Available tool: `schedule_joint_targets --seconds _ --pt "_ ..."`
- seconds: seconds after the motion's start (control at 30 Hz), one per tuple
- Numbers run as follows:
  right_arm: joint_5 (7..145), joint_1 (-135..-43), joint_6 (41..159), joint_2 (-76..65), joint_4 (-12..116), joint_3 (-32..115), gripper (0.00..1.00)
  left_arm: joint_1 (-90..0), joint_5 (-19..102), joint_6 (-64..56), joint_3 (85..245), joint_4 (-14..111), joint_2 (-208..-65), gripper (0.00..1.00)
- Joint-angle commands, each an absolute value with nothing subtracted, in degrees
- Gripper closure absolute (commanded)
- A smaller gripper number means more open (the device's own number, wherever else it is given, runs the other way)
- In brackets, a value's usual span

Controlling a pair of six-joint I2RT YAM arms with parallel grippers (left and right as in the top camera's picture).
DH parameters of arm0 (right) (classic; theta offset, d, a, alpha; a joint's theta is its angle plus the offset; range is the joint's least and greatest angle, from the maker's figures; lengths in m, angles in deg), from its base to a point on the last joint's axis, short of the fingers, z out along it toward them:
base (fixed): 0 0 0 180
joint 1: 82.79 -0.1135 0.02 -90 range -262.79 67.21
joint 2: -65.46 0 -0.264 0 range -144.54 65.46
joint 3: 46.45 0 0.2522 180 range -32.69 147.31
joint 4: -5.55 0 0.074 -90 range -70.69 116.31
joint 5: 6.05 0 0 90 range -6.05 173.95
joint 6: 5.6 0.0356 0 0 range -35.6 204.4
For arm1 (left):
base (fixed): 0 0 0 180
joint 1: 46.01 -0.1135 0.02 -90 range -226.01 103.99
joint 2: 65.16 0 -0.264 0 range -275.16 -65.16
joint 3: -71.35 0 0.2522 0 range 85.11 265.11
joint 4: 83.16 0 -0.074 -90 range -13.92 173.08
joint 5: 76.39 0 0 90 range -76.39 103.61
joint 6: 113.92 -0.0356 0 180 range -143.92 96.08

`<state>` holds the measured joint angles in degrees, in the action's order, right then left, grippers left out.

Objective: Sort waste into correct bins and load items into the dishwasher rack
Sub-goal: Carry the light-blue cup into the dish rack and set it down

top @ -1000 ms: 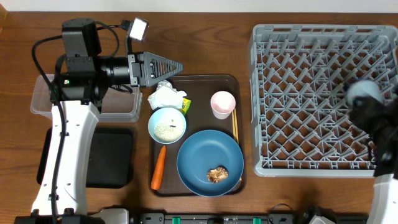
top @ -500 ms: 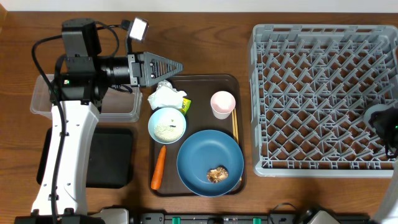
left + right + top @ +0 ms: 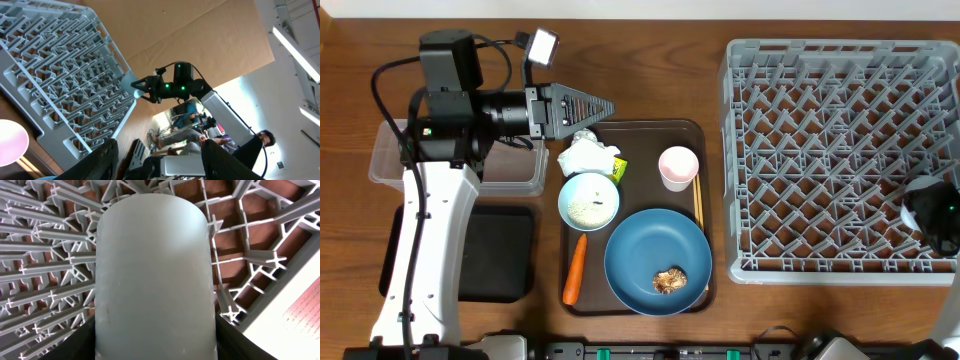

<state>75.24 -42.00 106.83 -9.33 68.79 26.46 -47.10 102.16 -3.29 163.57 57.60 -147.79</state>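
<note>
At 9 o'clock of the table: clear tub (image 3: 520,170). At 8 o'clock: black tray (image 3: 505,255).

Left gripper (image 3: 608,104): released, nothing between the fingers, poised near the crumpled paper (image 3: 585,155) at 11 o'clock of the brown serving tray (image 3: 645,135).

Also on that tray:
- Centre-left: white bowl (image 3: 588,200) with rice.
- 7 o'clock: carrot (image 3: 575,270).
- 5 o'clock: blue plate (image 3: 655,255) bearing a brown scrap (image 3: 669,281).
- 2 o'clock: pinkish cup (image 3: 678,167) and chopsticks (image 3: 697,205).

Over the 4 o'clock corner of the dishwasher rack (image 3: 820,150): right gripper (image 3: 157,347) clamped across the wall of the light-blue cup (image 3: 155,280). Contact with the lattice: cannot tell.

Treat the cup as light, rigid, smooth-walled and probably slippery. Hold mid-wall and lower between pegs before letting go.
</note>
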Motion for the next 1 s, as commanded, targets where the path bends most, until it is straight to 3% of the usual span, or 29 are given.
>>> schedule_joint_targets --seconds 0.0,0.23,0.53,0.97 --pt "76.05 -40.71 107.93 -9.55 68.70 27.05 0.55 -47.38 102.93 -3.69 164.09 57.69 -147.68 0.45" --pt "76.21 -40.71 107.05 -9.55 69.44 30.81 0.56 -47.38 102.93 -3.69 164.09 57.67 -147.68 0.45" --pt "74.46 -40.71 107.07 -9.55 81.92 40.10 0.57 -47.38 102.91 -3.69 164.09 57.69 -147.68 0.45" --pt "72.38 -40.64 109.09 -14.79 82.99 39.56 0.55 -47.34 102.93 -3.69 164.09 57.67 -147.68 0.45"
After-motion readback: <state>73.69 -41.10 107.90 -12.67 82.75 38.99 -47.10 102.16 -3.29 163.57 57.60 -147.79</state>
